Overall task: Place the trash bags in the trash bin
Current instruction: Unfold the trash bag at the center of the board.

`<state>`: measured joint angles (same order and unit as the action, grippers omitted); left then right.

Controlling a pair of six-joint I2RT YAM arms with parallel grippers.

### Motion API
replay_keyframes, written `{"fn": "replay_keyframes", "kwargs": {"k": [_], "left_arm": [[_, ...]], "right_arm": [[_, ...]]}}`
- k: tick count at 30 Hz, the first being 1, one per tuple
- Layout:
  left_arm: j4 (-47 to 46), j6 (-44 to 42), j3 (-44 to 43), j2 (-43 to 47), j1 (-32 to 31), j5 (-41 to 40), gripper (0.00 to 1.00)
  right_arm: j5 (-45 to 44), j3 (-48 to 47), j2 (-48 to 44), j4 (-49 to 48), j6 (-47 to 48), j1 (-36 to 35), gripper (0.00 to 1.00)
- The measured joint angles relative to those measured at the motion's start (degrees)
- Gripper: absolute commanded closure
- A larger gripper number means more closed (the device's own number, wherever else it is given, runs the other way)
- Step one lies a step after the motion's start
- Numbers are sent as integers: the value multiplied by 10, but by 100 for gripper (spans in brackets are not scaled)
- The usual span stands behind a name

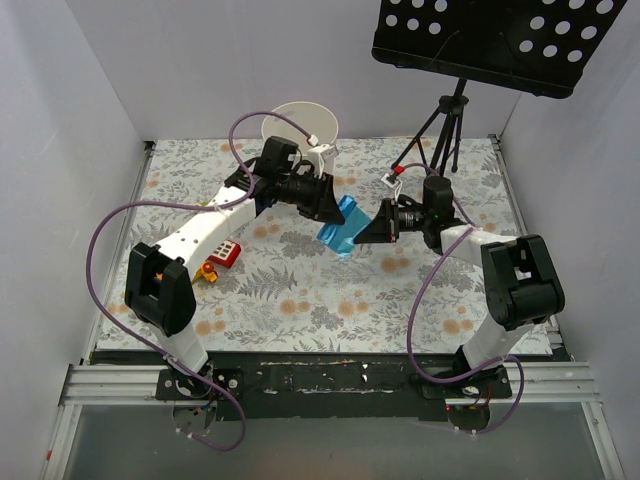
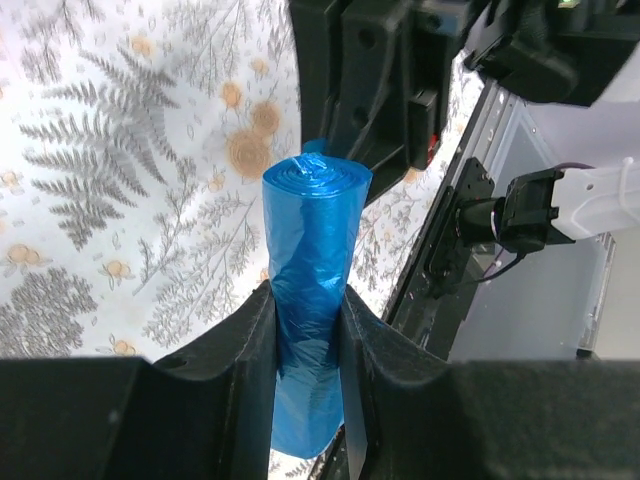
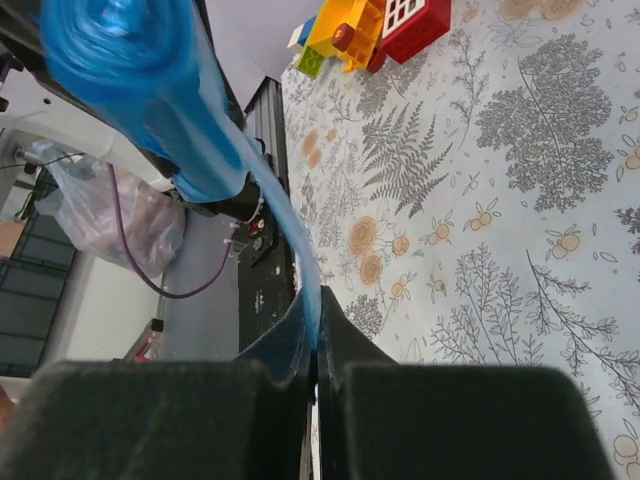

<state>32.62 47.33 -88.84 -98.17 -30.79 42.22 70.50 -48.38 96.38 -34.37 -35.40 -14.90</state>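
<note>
The trash bags (image 1: 343, 225) are a glossy blue roll held in the air between my two grippers, over the middle of the table. My left gripper (image 1: 333, 203) is shut on the roll (image 2: 310, 290), which stands up between its fingers. My right gripper (image 1: 366, 231) is shut on a loose sheet end (image 3: 290, 240) that runs up to the roll (image 3: 130, 70). The cream-white trash bin (image 1: 302, 130) stands at the back of the table, behind the left arm, partly hidden by it.
Multicoloured toy blocks (image 1: 222, 256) lie left of centre on the floral tablecloth (image 1: 330, 290), also in the right wrist view (image 3: 375, 30). A black perforated music stand (image 1: 490, 40) on a tripod (image 1: 445, 130) stands at the back right. White walls close in both sides.
</note>
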Motion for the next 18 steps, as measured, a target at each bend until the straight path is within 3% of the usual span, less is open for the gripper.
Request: {"fn": "replay_keyframes", "kwargs": {"k": [3, 11, 16, 18], "left_arm": [[-32, 30, 48, 3, 2, -1, 75], [-191, 187, 272, 19, -2, 7, 69], [-296, 276, 383, 54, -1, -8, 65], [-327, 298, 417, 62, 1, -26, 57]], "right_arm": [[-5, -11, -6, 86, 62, 0, 99], [-87, -96, -17, 471, 339, -17, 99], [-132, -84, -12, 573, 400, -31, 99], [-143, -80, -2, 592, 412, -43, 99]]}}
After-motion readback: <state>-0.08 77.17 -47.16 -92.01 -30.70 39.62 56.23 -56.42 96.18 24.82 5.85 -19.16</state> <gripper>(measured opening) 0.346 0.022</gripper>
